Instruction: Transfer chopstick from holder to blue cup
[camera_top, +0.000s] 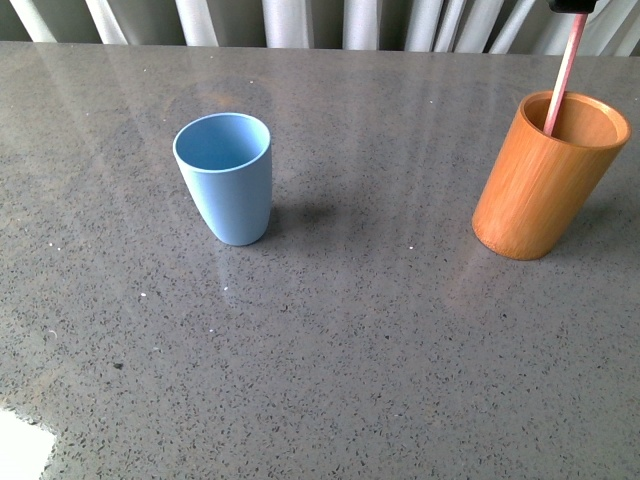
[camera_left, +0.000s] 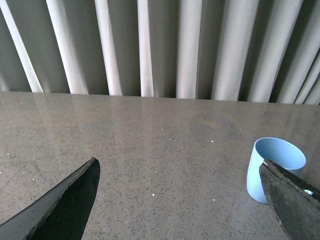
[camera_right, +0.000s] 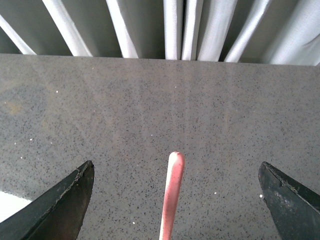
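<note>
One chopstick (camera_top: 563, 75) stands in the holder (camera_top: 540, 190) near the table's (camera_top: 380, 350) right edge; the blue cup (camera_top: 228, 185) sits well apart, toward the left. Both pincers gape apart: the right pincer (camera_right: 176, 165) flanks the chopstick's tip without touching it, the left pincer (camera_left: 177, 195) is away from the cup.

Cup (camera_top: 224, 178) L on table (camera_top: 400, 380); holder (camera_top: 548, 176) well apart to R w/ chopstick (camera_top: 563, 75) standing in it.
</note>
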